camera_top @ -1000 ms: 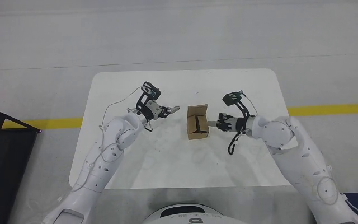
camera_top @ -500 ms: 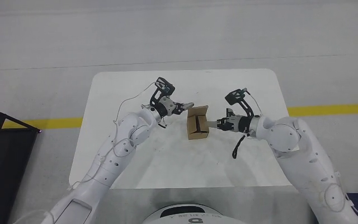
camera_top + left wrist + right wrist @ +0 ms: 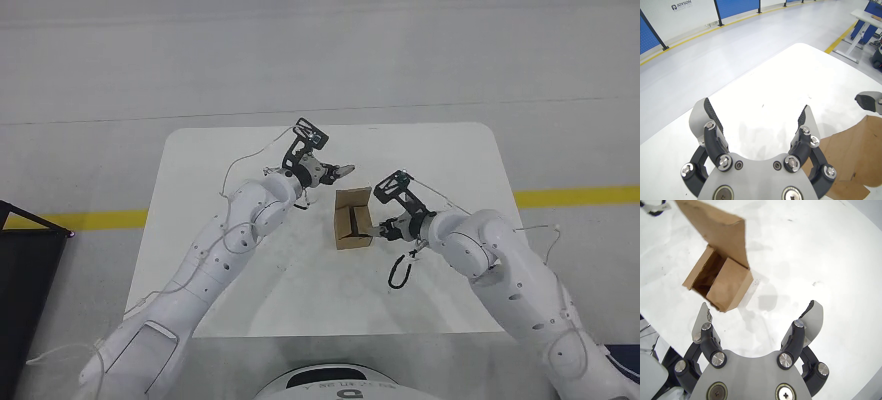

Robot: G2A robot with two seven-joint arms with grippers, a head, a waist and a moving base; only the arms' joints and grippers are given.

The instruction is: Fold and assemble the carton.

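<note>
A small brown carton [image 3: 352, 218] stands near the middle of the white table [image 3: 210, 260], with its mouth showing a dark inside. In the right wrist view the carton [image 3: 726, 275] has one long flap raised and a short flap folded over part of the opening. My left gripper [image 3: 334, 173] hovers open just beyond the carton's far left corner, with nothing between its fingers [image 3: 712, 113]; the carton's raised flap [image 3: 848, 149] lies beside it. My right gripper [image 3: 378, 233] is open at the carton's near right corner, one fingertip [image 3: 705, 310] almost at the cardboard edge.
A black cable loop [image 3: 399, 273] hangs from the right forearm over the table. Bare white tabletop lies to the left, right and front of the carton. A yellow floor line [image 3: 100, 218] runs behind the table's sides.
My left gripper has swung right and farther away, from the carton's left side to its far left corner. My right gripper has turned and opened wider at the carton's right side.
</note>
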